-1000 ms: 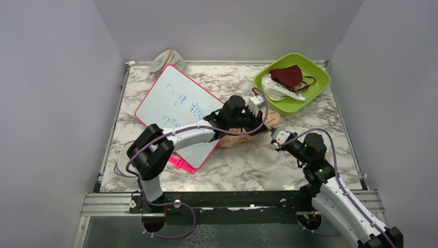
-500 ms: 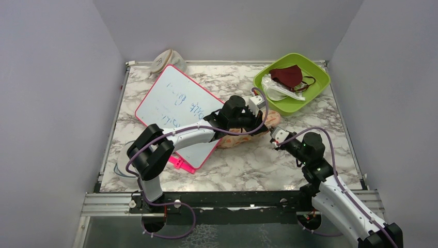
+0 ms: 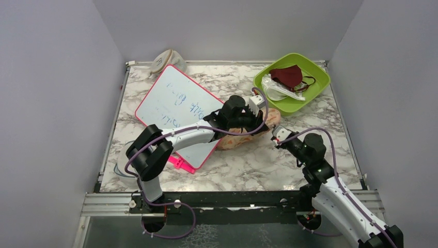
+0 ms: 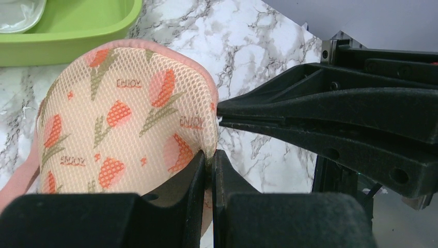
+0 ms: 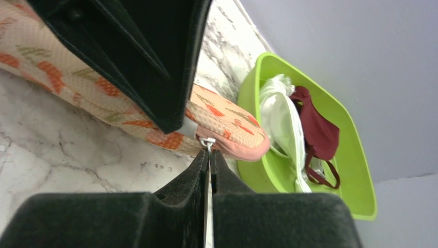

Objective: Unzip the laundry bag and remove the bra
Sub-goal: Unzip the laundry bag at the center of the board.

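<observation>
Your laundry bag (image 3: 233,141) lies in the middle of the worktop (image 3: 248,163), just right of the whiteboard (image 3: 173,103). Your left gripper (image 4: 209,157) sits on the bag's right end. Your right gripper (image 5: 209,155) meets its zip pull (image 5: 207,140) from the near right. At the far right stands the tub (image 3: 316,90), holding the face mask (image 3: 287,76) with a soft bundle (image 3: 274,89) on its left. A rounded fabric piece (image 3: 164,60) sits behind the whiteboard, far left.
</observation>
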`<state>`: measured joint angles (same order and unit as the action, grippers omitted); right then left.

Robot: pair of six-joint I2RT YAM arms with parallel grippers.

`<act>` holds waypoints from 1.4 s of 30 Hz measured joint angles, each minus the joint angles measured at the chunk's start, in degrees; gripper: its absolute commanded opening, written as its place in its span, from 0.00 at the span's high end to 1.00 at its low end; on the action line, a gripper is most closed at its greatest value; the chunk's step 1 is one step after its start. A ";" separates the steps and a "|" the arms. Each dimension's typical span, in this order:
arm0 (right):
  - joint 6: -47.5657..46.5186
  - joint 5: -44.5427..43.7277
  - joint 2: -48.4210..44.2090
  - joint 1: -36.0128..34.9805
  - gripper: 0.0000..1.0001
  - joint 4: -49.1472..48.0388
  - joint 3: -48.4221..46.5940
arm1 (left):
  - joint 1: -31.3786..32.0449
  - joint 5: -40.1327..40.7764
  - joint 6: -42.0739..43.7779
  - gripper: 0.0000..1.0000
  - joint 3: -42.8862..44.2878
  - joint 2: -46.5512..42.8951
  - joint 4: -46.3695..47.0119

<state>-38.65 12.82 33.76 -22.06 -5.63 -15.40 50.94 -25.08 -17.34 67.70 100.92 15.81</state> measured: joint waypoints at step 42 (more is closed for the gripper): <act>0.90 0.79 0.24 0.07 0.99 12.13 -8.31 | 7.82 8.63 15.23 0.28 -16.61 -10.93 15.52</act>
<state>-37.76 13.61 34.00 -22.00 6.50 -23.70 58.76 -16.45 -2.11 51.09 90.00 31.33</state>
